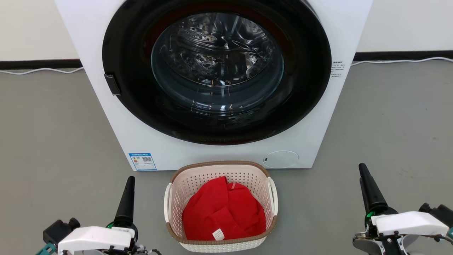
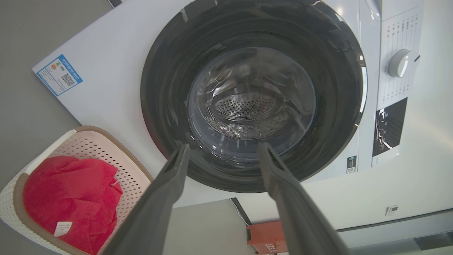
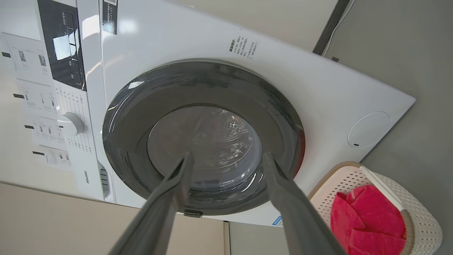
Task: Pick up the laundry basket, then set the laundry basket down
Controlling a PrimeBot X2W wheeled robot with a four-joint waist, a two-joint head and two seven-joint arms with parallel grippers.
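Left wrist view first: our left gripper stands with its two dark fingers spread wide and nothing between them. Our right gripper is the same, wide and empty. Both point toward the washer, whose round glass door is shut.

The laundry basket sits on the grey floor just in front of the washer, between our two grippers and apart from both. It is upright, and neither gripper touches it.

We judge that the basket is light. Its wall is thin perforated plastic, stiff enough to keep its shape, but it may bend a little if we squeeze it from one side only. The plastic looks smooth, so a finger can slip on it. The best places to hold it seem to be the two white loop handles, the left one for our left gripper and the right one for our right gripper. With one grip on each side the basket should stay level.

Inside the basket lies a red cloth with a small white tag. It is soft and crumpled, fills most of the bottom, and stays below the brown rim. We think it adds little weight. Through the washer's glass we see only the bare metal drum.
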